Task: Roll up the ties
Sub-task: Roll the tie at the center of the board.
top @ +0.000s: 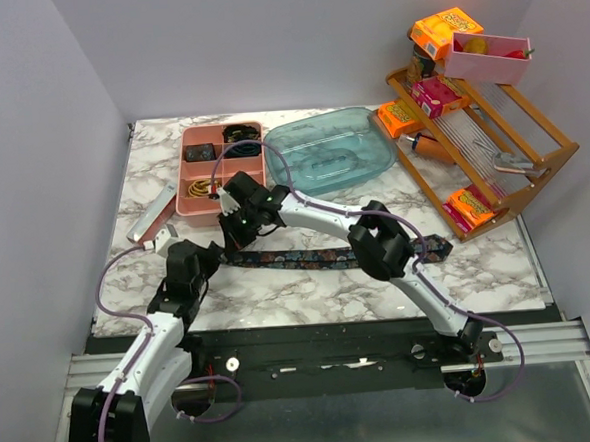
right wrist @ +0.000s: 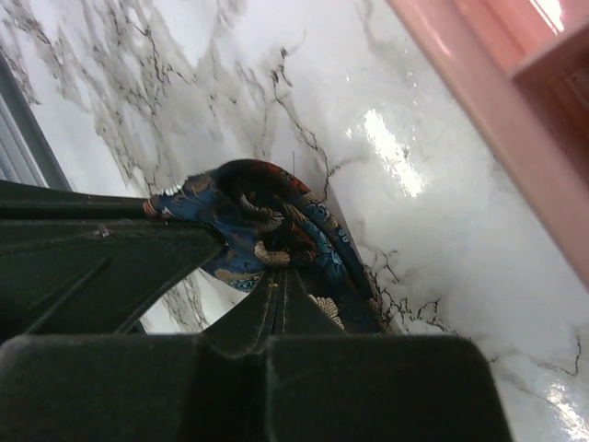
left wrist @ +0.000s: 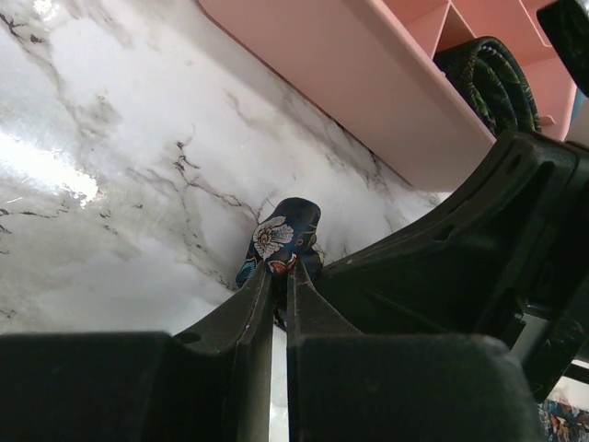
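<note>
1. Tie [top: 317, 257] lies stretched flat on the marble surface [top: 310, 295]. It starts just in front of the pink tray [top: 183, 173] and runs well off to the tray's right, probably laid out so it can be wound from one end.
2. Left tool [left wrist: 281, 269], in front of the tray's near wall, has its jaws almost together and pinches the tie's curled tip, apparently to anchor the core of the roll.
3. Right tool [right wrist: 276, 276], just beside it on the tray side, is clamped fully onto the same folded end, likely to turn it over.
4. Dark patterned roll [left wrist: 488, 83] sits in a tray compartment, which suggests finished rolls belong there.
5. Right of the tray, the long tail lies loose, so I judge the rolling has barely begun.
</note>
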Available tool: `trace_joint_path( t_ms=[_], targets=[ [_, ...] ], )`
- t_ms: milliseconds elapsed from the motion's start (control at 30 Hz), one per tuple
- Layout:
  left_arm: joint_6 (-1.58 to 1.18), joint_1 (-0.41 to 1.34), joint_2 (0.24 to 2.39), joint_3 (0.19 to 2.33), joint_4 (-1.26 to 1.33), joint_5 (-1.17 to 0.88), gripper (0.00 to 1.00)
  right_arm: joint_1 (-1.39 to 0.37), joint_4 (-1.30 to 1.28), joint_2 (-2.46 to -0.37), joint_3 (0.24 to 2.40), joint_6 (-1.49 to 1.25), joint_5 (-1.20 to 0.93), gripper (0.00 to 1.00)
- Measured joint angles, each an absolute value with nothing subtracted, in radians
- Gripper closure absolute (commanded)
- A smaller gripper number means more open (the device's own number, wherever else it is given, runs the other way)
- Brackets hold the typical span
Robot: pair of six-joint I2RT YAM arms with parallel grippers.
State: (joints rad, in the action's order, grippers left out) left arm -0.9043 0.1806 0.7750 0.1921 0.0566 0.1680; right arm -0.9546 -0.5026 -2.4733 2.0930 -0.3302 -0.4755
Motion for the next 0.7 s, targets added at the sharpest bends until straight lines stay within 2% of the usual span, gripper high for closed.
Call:
trace_joint_path(
  t_ms=[700],
  targets=[
    [-0.836, 0.419, 0.841, 0.266, 0.025, 0.405, 1.00, -0.954, -0.511, -2.529, 2.159, -0.348, -0.500, 0.99]
  ],
)
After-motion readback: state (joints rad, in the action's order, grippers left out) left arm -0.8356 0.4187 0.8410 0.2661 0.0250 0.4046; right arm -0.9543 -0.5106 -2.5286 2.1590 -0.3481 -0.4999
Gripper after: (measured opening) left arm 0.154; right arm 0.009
